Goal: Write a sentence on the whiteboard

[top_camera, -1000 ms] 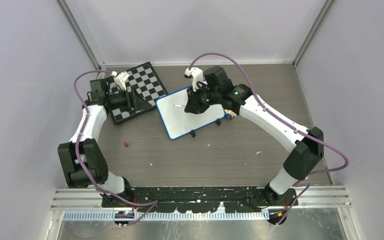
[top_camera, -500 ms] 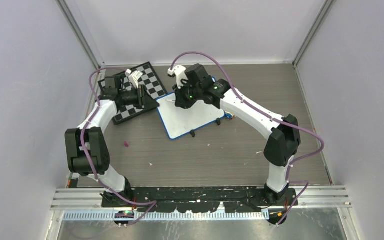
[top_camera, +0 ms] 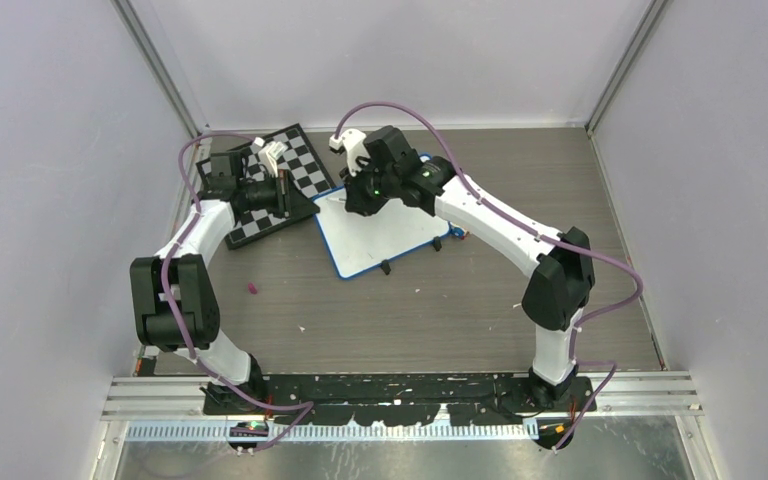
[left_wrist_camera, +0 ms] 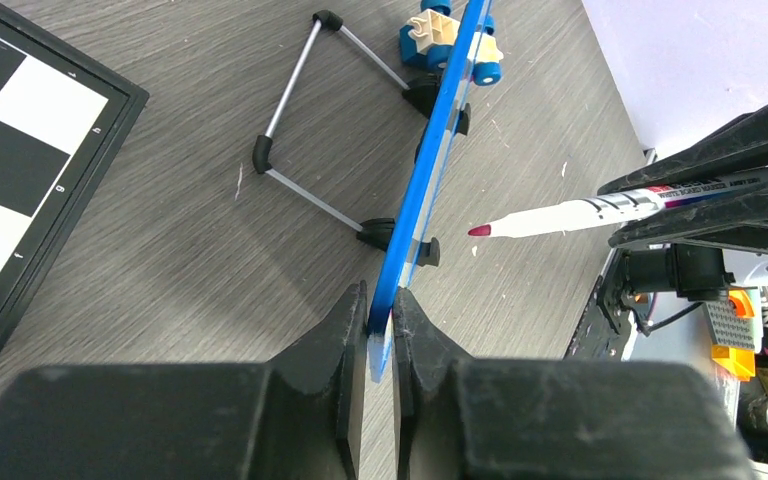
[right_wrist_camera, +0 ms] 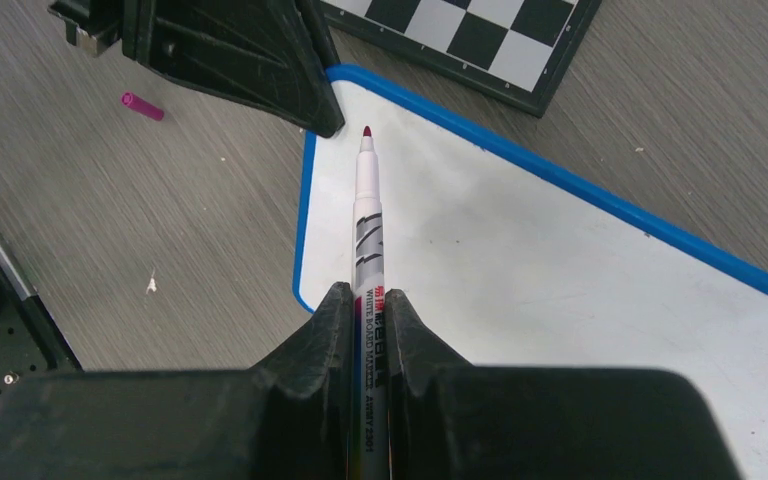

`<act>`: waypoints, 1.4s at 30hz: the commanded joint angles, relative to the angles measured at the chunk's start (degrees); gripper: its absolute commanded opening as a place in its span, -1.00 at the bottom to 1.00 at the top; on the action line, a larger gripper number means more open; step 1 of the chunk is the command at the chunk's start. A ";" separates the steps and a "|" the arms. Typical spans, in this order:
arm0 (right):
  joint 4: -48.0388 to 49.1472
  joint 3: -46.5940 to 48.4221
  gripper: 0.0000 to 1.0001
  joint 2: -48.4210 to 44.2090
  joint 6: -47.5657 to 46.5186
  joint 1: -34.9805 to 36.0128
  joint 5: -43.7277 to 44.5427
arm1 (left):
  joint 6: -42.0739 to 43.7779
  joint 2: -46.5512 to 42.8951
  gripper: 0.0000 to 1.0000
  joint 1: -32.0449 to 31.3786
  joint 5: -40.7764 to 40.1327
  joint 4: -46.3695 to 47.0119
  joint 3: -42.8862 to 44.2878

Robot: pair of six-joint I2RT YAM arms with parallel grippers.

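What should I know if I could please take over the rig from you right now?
Left gripper: shut on the whiteboard's blue edge.
Right gripper: shut on the uncapped red marker, tip near that corner, off the surface.
Done: board gripped, marker in hand.
To do: the visible surface is blank, so the whole sentence.

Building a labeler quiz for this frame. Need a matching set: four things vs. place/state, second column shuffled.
Things:
1. whiteboard
2. marker
3. chessboard
4. small pink cylinder

Place/state:
A. lying loose on the wood table
B. blue edge pinched by the left gripper
C. black-and-white, far left, beside the whiteboard
D. clamped in the right gripper, tip uncapped

Pairs: 1-B, 2-D, 3-C, 4-A
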 commanded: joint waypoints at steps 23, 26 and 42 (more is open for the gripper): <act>-2.30 8.96 -0.99 5.35 -0.06 2.21 3.96 | 1.96 -0.62 -0.99 -0.45 -0.50 2.08 0.70; -3.08 10.49 -0.99 6.68 -0.14 2.16 4.19 | 2.05 -0.71 -0.99 -0.57 -0.59 2.06 0.68; -2.10 4.90 -1.00 4.46 -0.51 2.18 5.46 | 2.62 -0.90 -1.00 -0.57 -1.06 1.72 0.55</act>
